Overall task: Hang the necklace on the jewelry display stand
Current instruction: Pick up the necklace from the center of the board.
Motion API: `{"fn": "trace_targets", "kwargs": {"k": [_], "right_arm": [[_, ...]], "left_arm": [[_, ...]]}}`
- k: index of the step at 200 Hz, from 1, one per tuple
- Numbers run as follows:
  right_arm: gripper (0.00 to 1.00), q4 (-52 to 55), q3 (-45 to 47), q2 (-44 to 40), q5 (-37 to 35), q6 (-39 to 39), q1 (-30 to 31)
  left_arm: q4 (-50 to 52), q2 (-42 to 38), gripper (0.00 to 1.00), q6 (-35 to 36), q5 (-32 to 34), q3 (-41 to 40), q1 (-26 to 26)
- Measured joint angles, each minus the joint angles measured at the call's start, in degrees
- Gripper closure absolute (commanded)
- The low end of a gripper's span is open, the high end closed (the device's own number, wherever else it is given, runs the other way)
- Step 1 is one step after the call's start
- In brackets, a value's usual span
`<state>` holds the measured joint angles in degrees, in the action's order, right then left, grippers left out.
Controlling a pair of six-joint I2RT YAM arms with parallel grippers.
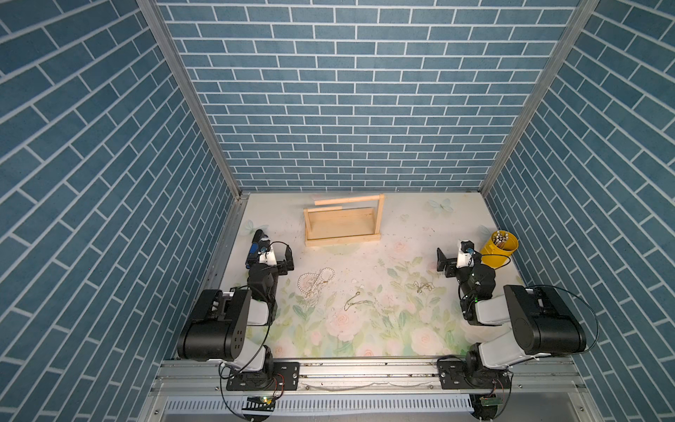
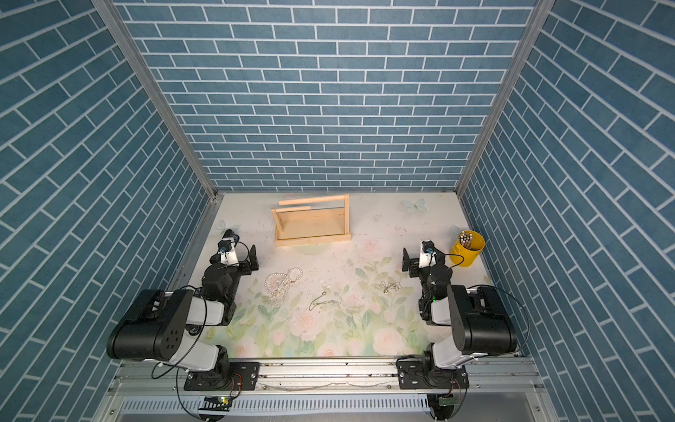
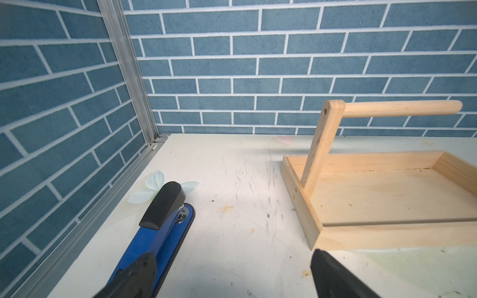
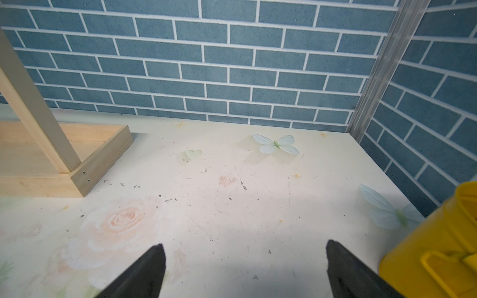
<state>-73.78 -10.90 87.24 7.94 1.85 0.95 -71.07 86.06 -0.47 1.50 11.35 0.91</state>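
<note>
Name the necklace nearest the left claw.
The pearl necklace: a loop of white beads beside the left claw. The mid-table gold chain and the gold chain by the right arm lie farther off.

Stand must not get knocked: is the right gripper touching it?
Apart. In both top views a wide strip of bare table separates the right gripper from the stand; its jaws are open.

Showing blue bricks with white mortar lines, laid in staggered rows, on the walls [image 1: 347,109]. Wearing a cream print of pink roses, green leaves and pale blue butterflies on the table [image 1: 401,234]. Glowing pale, unpainted wood on the jewelry display stand [image 1: 343,223]. Gleaming white on the pearl necklace [image 1: 316,279], dull gold on the thin chain [image 1: 359,301]. Standing out bright yellow on the cup [image 1: 498,248], blue with a black cap on the stapler [image 3: 162,224].
</note>
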Motion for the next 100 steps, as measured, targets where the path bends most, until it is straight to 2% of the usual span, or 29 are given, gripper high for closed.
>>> {"fn": "trace_targets", "kwargs": {"k": [32,53,78,100], "right_arm": [[0.01,0.0,0.0,0.0,0.2,0.0,0.0],[0.01,1.4,0.3,-2.4,0.5,0.0,0.0],[0.01,9.3,-0.3,-14.0,-0.5,-1.3,0.0],[0.04,21.7,-4.9,-24.2,-2.4,-6.6,0.0]], "left_arm": [[0.7,-0.8,0.00,0.0,-0.3,0.0,0.0],[7.1,-8.7,0.00,-1.8,2.6,0.2,0.3],[21.6,-22.5,0.00,-9.7,9.1,5.1,0.8],[33.5,-29.5,0.00,-18.1,11.6,11.2,0.9]]}}
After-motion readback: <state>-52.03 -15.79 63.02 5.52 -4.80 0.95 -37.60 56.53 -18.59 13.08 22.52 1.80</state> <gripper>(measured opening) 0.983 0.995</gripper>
